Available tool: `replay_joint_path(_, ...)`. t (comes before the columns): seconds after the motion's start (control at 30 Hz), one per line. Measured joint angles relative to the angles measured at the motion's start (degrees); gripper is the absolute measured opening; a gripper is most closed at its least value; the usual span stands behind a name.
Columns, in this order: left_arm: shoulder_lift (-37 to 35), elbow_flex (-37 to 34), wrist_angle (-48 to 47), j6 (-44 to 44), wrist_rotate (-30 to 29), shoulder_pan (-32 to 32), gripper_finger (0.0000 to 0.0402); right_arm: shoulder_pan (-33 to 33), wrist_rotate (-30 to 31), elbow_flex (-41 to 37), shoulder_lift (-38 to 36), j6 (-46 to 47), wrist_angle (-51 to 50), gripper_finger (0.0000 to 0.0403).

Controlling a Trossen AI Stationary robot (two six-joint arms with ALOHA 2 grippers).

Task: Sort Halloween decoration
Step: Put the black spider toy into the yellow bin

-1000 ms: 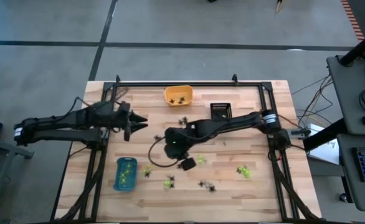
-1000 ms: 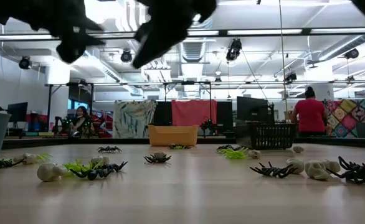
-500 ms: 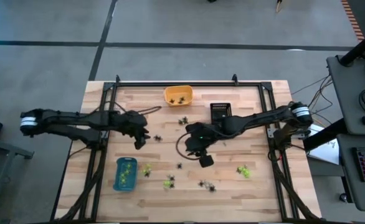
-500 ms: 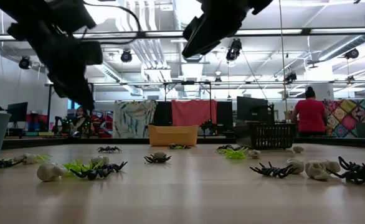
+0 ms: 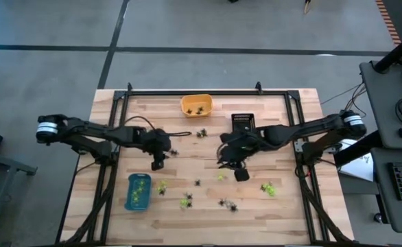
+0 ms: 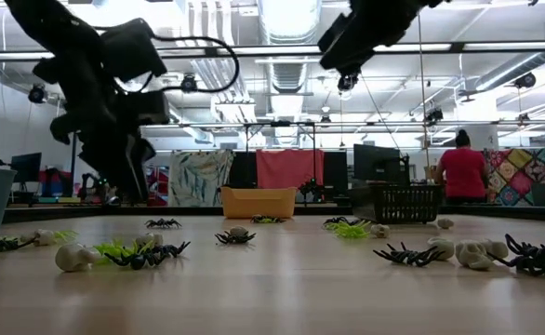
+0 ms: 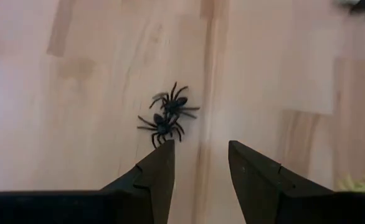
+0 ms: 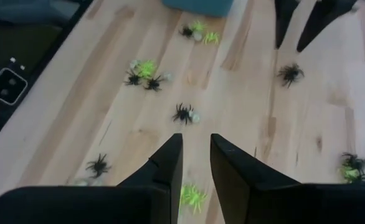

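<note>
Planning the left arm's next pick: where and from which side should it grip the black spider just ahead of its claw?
Grip the black spider across its small body, from straight above: it lies flat on the table, thin legs splayed around. The left claw stands open, empty.

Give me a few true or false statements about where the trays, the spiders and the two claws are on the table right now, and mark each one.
1. The left claw is open above a black spider on the wood. True.
2. The right claw grips a lime-green trinket. False: nothing sits between its fingers, and a lime-green trinket lies on the table under it.
3. The orange tray stands near the table's far edge, with dark trinkets in it. True.
4. The blue tray is empty. False: lime-green pieces lie in it.
5. The black tray stands beside the blue tray. False: it stands to the right of the orange tray, far from the blue one.
</note>
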Motion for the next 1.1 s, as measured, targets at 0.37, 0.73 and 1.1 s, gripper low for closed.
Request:
replay_joint_path(0.37, 5.9, 0.0, 3.7, 1.3, -4.5, 0.0, 0.0133, -0.1, 5.0, -9.3, -6.9, 1.0, 14.5, 0.0066)
replay_joint_path(0.73, 10.1, 0.0, 8.1, 3.5, -7.9, 0.1, 0.0133, -0.1, 6.0, -9.3, -5.7, 1.3, 14.9, 0.0065)
replay_joint_path(1.1, 12.8, 0.2, 9.1, 5.2, -7.5, 0.0, 0.0080, -0.1, 6.0, -9.3, -5.7, 1.3, 15.1, 0.0065)
